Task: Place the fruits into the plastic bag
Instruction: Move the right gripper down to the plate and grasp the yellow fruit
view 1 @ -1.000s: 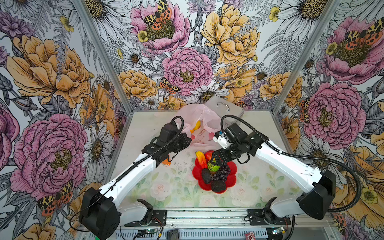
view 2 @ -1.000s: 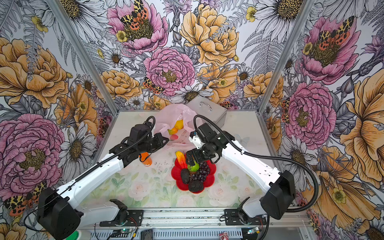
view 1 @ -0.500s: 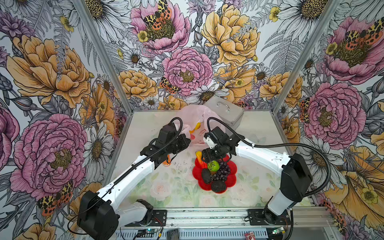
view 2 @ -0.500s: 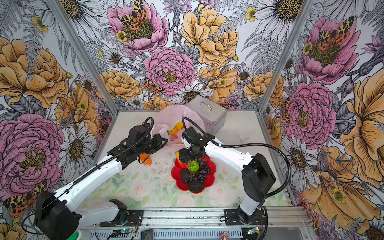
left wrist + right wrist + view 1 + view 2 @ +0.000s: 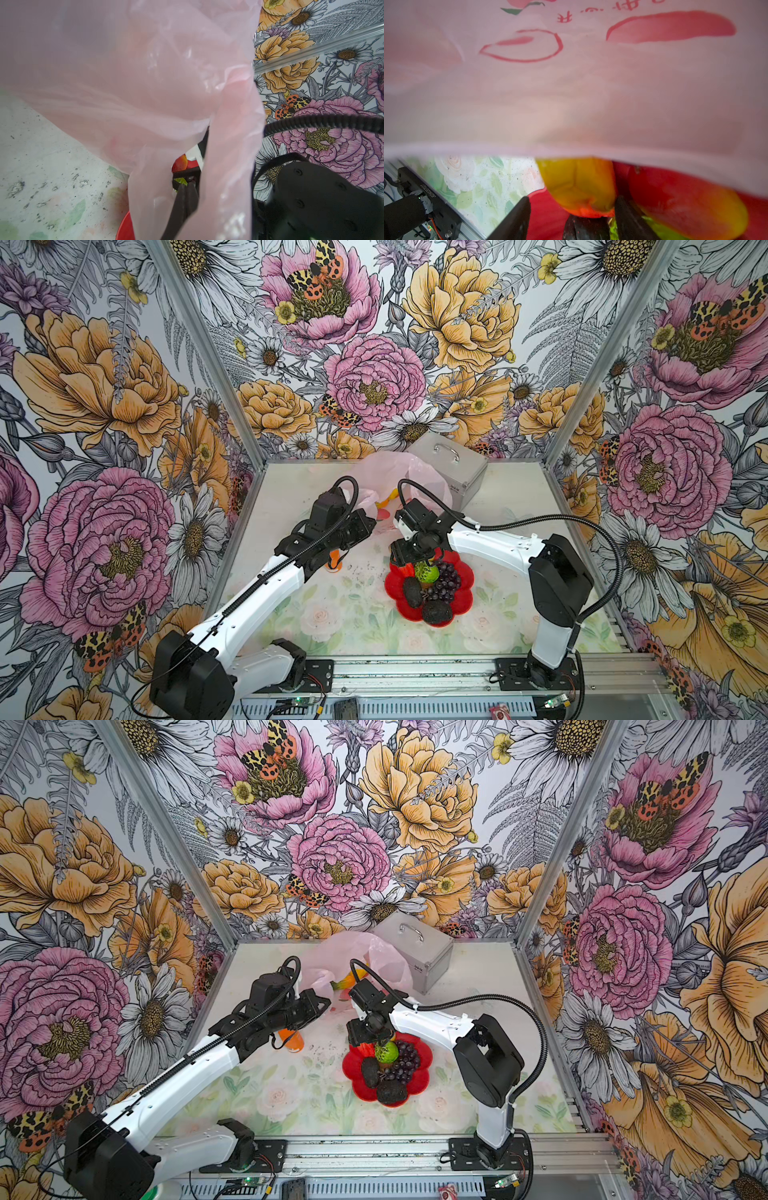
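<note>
The pink plastic bag (image 5: 399, 472) (image 5: 353, 952) lies at the back with a mango (image 5: 386, 502) showing in its mouth. My left gripper (image 5: 372, 522) (image 5: 187, 187) is shut on the bag's (image 5: 124, 72) edge and holds it up. On the red plate (image 5: 461, 597) (image 5: 419, 1077) lie a lime (image 5: 428, 572), grapes (image 5: 446, 583) and two avocados (image 5: 412, 591). My right gripper (image 5: 415, 562) (image 5: 572, 216) is open over the plate's far side. Its fingers (image 5: 517, 220) straddle a ridged yellow-orange fruit (image 5: 577, 182), one touching, one apart. A peach (image 5: 685, 203) lies beside it.
A silver case (image 5: 449, 466) stands behind the bag at the back right. An orange bottle (image 5: 334, 562) sits under my left arm, left of the plate. The bag's printed side (image 5: 571, 83) hangs just above my right gripper.
My right gripper has moved back and left across the plate and come down round the ridged fruit, its jaws narrowing. The left gripper still holds the bag in place.
</note>
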Available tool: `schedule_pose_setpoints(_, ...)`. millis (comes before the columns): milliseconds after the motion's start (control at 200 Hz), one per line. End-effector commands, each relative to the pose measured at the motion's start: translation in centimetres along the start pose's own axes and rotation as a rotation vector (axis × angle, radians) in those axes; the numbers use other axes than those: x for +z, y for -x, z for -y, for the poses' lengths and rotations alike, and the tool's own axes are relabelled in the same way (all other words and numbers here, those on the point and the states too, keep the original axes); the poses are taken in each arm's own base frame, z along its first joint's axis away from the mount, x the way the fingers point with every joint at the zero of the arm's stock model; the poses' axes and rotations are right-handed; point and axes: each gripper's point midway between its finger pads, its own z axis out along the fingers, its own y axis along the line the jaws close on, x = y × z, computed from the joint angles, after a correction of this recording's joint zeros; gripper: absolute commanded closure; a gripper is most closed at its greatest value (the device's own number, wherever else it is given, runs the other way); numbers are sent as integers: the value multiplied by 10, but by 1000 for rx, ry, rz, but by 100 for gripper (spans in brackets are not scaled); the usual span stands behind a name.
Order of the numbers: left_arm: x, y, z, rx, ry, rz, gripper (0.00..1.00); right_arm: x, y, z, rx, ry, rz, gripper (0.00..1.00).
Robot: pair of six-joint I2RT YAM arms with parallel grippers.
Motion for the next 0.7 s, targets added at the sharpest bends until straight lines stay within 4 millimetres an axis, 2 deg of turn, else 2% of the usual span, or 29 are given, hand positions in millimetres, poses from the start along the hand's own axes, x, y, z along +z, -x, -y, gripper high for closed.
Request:
schedule_pose_setpoints(0,-6,-1,0,-16,-20,-2,100,6,10,-4,15,-1,20,36)
schedule_pose_setpoints(295,-4,1,-3,-23,-15,-7,100,19,6,5,25,-38,-2,39)
schedule_pose_setpoints(580,2,3,-1,-24,-15,-20,100,25,6,8,25,-47,-11,59)
schedule_pose_setpoints(695,5,4,1,-25,-17,-24,100,20,8,7,11,-48,3,63)
